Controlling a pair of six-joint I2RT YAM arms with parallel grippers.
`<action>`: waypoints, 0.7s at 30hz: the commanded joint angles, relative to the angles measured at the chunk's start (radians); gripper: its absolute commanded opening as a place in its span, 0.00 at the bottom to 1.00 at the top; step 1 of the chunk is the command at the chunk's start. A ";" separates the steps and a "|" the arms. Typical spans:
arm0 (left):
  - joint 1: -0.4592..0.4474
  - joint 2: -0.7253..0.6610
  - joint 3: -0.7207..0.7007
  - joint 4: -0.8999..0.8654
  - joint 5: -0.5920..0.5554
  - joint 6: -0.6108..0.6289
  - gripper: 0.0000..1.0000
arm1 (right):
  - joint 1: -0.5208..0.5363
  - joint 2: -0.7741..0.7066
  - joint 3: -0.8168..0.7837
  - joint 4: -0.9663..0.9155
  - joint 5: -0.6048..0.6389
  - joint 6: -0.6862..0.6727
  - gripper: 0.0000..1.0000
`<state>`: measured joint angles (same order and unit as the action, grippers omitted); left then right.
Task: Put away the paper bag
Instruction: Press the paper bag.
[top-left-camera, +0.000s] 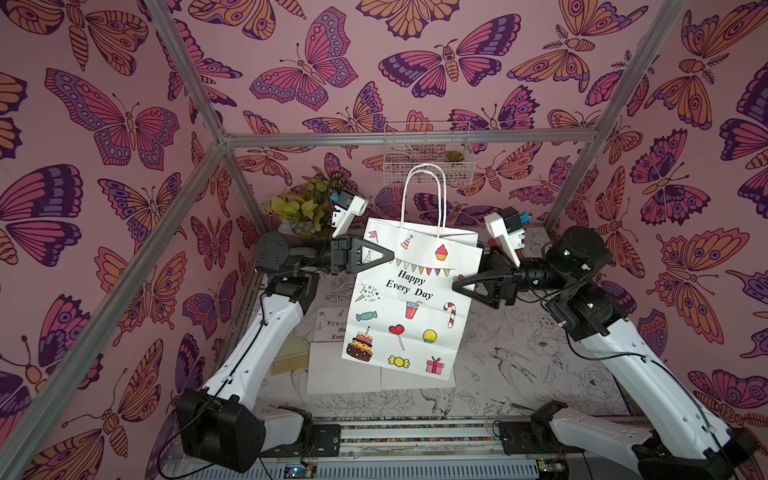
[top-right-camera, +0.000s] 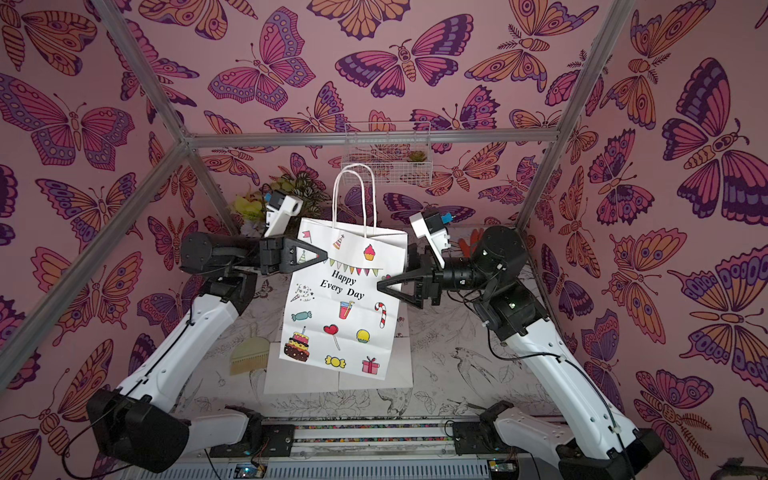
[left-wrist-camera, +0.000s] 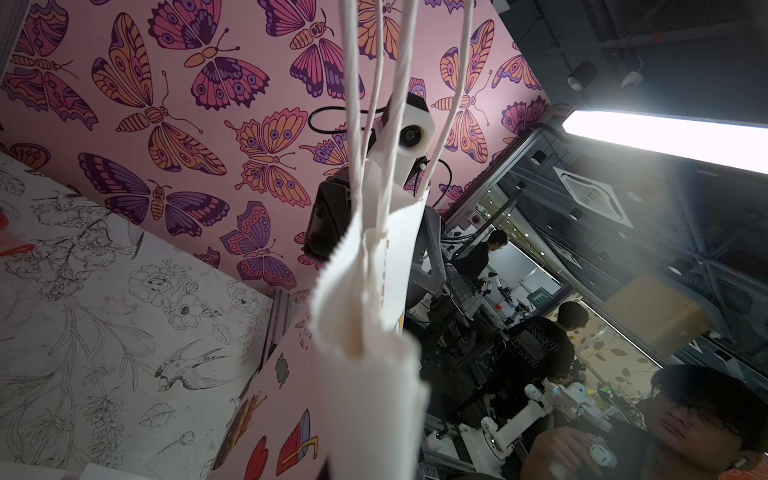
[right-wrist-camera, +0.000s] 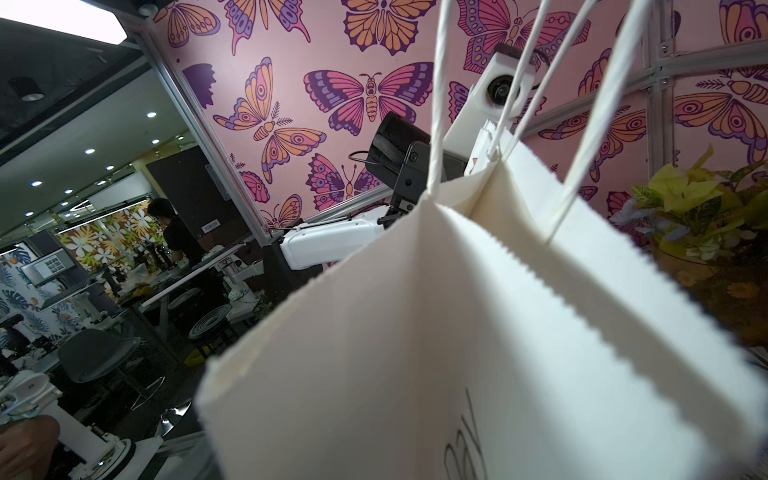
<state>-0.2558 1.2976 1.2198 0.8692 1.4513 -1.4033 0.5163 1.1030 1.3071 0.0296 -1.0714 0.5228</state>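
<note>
You've got the white paper gift bag (top-left-camera: 409, 307), printed w/ coloured party drawings, hanging in the air between your 2 tools, above the flower-print table (top-left-camera: 519, 353). The L gripper (top-left-camera: 384, 257) is clenched on the bag's side edge near the mouth; the L wrist view shows that edge bunched right in front of the lens. The R gripper (top-left-camera: 457, 284) sits at the opposite side edge, a bit lower. Its tip overlaps the paper in both top views, but no view shows whether its jaws have the sheet or only flank it. Key relation: the bag's long axis runs from the mouth, up by the grippers, down to the base, w/ the base leaning a little toward the L arm's side. The 2 grippers face each other across the bag's width, so it lies straight ahead of each, about equally near; only the L plainly carries it. Material: thin, creased paper w/ a zigzag-cut rim, mouth partly spread in the R wrist view, and 2 twisted white paper-cord handles (top-left-camera: 419, 195) standing above the grippers. It'll prob. flex and swing if 1 side lets go. Directly below the bag lie flat white paper bags (top-left-camera: 345, 370) on the table, prob. the pile it belongs to.
</note>
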 joint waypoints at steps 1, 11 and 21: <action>-0.001 -0.006 -0.020 -0.014 -0.007 0.043 0.00 | 0.018 -0.014 0.050 -0.040 0.101 -0.047 0.64; -0.001 -0.008 -0.010 -0.027 -0.026 0.049 0.00 | 0.055 0.000 0.055 -0.048 0.208 -0.068 0.38; 0.000 -0.013 -0.017 -0.038 -0.036 0.053 0.02 | 0.068 -0.002 0.049 -0.046 0.240 -0.085 0.53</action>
<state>-0.2558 1.2976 1.2110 0.8330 1.4242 -1.3685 0.5728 1.1072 1.3308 -0.0265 -0.8410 0.4614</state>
